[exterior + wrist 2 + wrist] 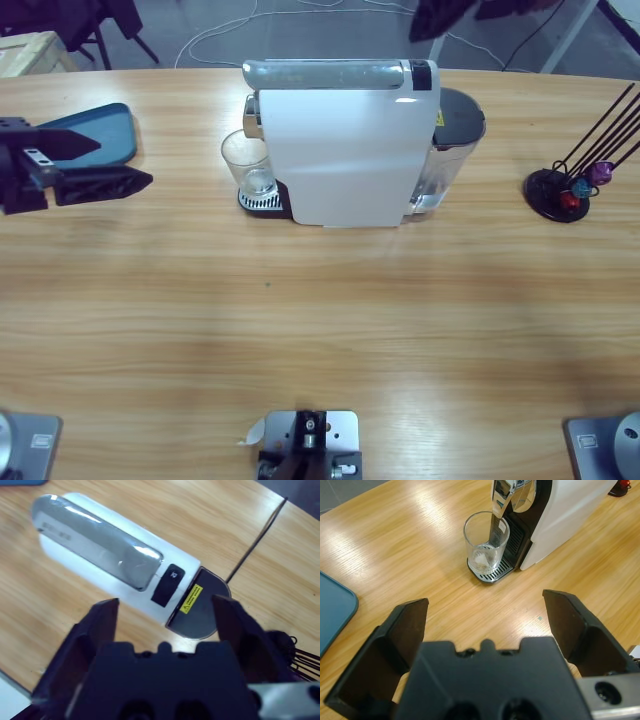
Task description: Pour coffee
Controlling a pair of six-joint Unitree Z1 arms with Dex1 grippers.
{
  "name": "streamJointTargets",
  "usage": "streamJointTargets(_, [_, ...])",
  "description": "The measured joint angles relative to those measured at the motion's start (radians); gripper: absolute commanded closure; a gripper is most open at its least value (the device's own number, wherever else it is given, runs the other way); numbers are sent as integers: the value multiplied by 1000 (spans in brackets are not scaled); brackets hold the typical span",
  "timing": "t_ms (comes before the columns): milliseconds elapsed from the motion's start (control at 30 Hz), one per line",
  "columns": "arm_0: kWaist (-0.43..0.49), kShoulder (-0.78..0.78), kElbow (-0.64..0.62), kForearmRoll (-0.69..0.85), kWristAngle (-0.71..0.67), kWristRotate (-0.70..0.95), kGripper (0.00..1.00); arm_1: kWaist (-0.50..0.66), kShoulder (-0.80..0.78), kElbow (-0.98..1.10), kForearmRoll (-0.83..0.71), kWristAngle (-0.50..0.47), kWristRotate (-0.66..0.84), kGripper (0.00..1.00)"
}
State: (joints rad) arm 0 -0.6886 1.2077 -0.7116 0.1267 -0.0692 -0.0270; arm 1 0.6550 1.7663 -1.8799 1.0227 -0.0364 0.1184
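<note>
Coffee machine (345, 150), white with a silver top handle, is standing on the wooden table (320, 320) near its far edge, with a clear water tank (445, 165) at its back end. A clear glass (247, 163) is sitting upright on the machine's drip tray (262, 201), directly under the spout (501, 497); the left wrist view is showing only a pale trace at the bottom of the glass, and no coffee can be made out in it.

The left gripper (100, 165) is hanging at the table's left edge in the high view, beside a blue tray (100, 135), its jaws spread wide with nothing between them. It is pointing toward the glass and is well apart from it.

The right gripper (165, 625) is partly showing at the top edge of the high view. Its own camera is looking down on the machine's top, where a black button (167, 585) and a yellow label (191, 599) are showing, and its jaws are standing apart, holding nothing.

A black capsule stand (570, 185) with thin wire rods is standing at the table's right end, with a few coloured capsules (590, 178) at its base
</note>
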Motion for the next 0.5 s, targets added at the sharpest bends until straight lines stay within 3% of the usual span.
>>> streamJointTargets(500, [0, 4, 0, -7, 0, 0, 0, 0, 88, -123, 56, -58, -9, 1000])
